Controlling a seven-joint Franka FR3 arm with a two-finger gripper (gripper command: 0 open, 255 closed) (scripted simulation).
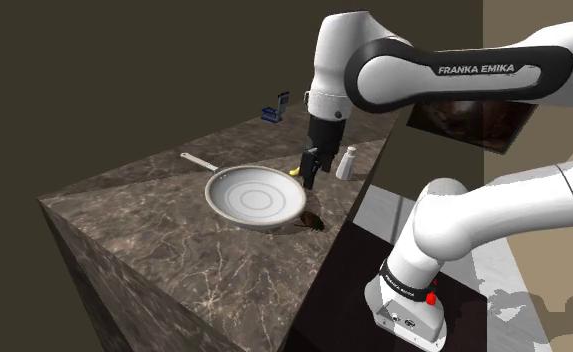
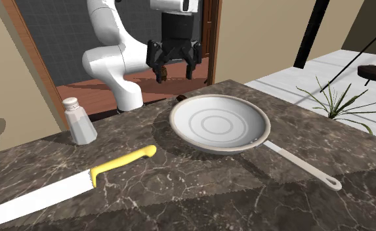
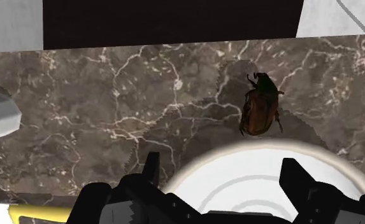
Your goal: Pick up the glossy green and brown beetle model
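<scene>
The beetle model (image 3: 260,107) is glossy brown with a darker greenish head and lies on the dark marbled counter just outside the rim of a white frying pan (image 3: 264,191). In the shoulder view the beetle (image 1: 312,221) sits at the pan's near-right edge, close to the counter's edge. It peeks out behind the pan's far rim in the second exterior view (image 2: 180,98). My gripper (image 1: 312,172) hangs in the air above the counter, open and holding nothing (image 2: 174,69). Seen from the wrist, the gripper (image 3: 222,178) hovers over the pan's rim, the beetle ahead and off to one side.
A white shaker (image 2: 80,122) stands on the counter near a yellow-handled knife (image 2: 62,187). The pan's long handle (image 2: 304,167) points away from the arm. A small blue object (image 1: 271,113) sits at the far end. The counter edge (image 1: 329,240) drops off just past the beetle.
</scene>
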